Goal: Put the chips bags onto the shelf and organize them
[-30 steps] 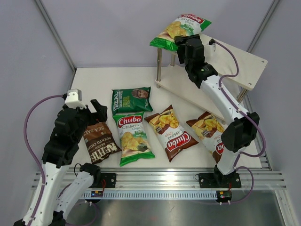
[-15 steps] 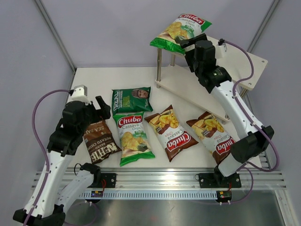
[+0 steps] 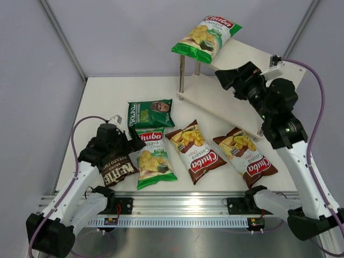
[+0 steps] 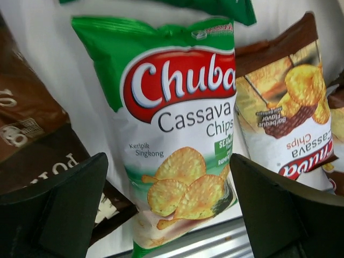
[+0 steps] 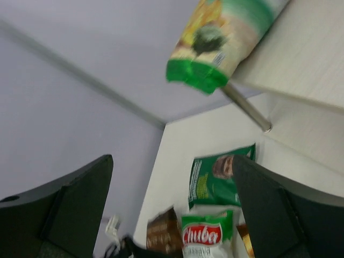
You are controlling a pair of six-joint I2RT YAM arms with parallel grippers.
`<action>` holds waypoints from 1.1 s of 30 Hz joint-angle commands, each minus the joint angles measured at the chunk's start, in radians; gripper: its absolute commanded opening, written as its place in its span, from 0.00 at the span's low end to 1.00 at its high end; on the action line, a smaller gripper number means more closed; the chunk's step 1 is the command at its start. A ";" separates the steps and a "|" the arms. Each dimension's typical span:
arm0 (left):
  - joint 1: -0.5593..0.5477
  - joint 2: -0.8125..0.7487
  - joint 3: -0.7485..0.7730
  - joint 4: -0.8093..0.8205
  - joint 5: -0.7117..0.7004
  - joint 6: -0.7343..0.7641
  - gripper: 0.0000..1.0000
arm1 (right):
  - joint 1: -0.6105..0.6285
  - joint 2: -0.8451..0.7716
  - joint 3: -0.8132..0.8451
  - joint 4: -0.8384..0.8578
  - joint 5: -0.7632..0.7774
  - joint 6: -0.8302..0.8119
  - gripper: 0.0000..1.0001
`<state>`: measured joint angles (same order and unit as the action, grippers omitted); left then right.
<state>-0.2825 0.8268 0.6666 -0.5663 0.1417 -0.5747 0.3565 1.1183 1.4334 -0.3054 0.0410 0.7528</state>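
One green Chuba bag [image 3: 207,35] lies on the shelf's top board [image 3: 263,64], overhanging its left end; it also shows in the right wrist view [image 5: 226,37]. My right gripper [image 3: 226,76] is open and empty, in the air beside the shelf, right of that bag. On the table lie the portrait bag [image 3: 150,113], the second green Chuba bag [image 3: 153,158], two brown-red Chuba bags [image 3: 196,150] [image 3: 247,156] and the Kettle bag [image 3: 115,166]. My left gripper [image 3: 129,142] is open, low over the green Chuba bag [image 4: 177,129], with the Kettle bag [image 4: 32,145] at its left.
The shelf's lower board [image 3: 215,99] is bare and lies on the table; metal posts [image 3: 181,75] hold up the top board. Grey walls enclose the table on three sides. An aluminium rail [image 3: 183,204] runs along the near edge.
My right gripper has drawn back to the right, away from the green bag on the top board. My left arm has dropped and moved right, over the green bag on the table.
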 commanded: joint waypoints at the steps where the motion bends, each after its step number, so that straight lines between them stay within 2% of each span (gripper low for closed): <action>1: 0.000 0.015 -0.041 0.141 0.119 -0.057 0.99 | -0.004 -0.104 -0.111 0.078 -0.386 -0.194 0.99; 3: 0.000 0.029 -0.079 0.164 0.125 -0.066 0.99 | -0.004 -0.132 -0.134 0.060 -0.510 -0.246 0.99; 4: 0.000 0.038 -0.090 0.170 0.125 -0.073 0.99 | -0.005 -0.155 -0.152 0.040 -0.623 -0.260 0.99; 7: 0.000 0.064 -0.145 0.206 0.134 -0.082 0.99 | -0.004 -0.204 -0.204 0.058 -0.777 -0.254 1.00; 15: 0.000 0.129 -0.266 0.396 0.237 -0.100 0.99 | -0.005 -0.285 -0.329 0.231 -0.963 -0.161 1.00; 21: 0.002 0.201 -0.315 0.506 0.266 -0.122 0.91 | -0.005 -0.276 -0.369 0.337 -1.015 -0.107 0.99; 24: 0.002 0.224 -0.349 0.591 0.298 -0.140 0.77 | -0.005 -0.272 -0.379 0.350 -1.011 -0.098 0.99; 25: 0.002 0.227 -0.352 0.612 0.300 -0.142 0.62 | -0.004 -0.272 -0.383 0.348 -1.003 -0.096 1.00; 26: 0.000 0.221 -0.360 0.620 0.303 -0.149 0.56 | -0.004 -0.272 -0.386 0.344 -0.994 -0.098 1.00; 29: 0.002 0.167 -0.369 0.632 0.288 -0.171 0.41 | -0.005 -0.273 -0.403 0.319 -0.957 -0.105 0.99; 31: 0.000 0.126 -0.377 0.632 0.274 -0.200 0.36 | -0.004 -0.275 -0.419 0.272 -0.909 -0.118 0.99; 32: 0.000 0.104 -0.381 0.634 0.266 -0.214 0.26 | -0.005 -0.276 -0.429 0.258 -0.885 -0.125 0.99; 33: 0.002 0.060 -0.387 0.643 0.266 -0.238 0.23 | -0.005 -0.275 -0.450 0.234 -0.836 -0.125 1.00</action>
<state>-0.2825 0.9516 0.3126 0.0624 0.4492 -0.7765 0.3531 0.8471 1.0145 -0.0364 -0.8909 0.6365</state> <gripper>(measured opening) 0.429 0.993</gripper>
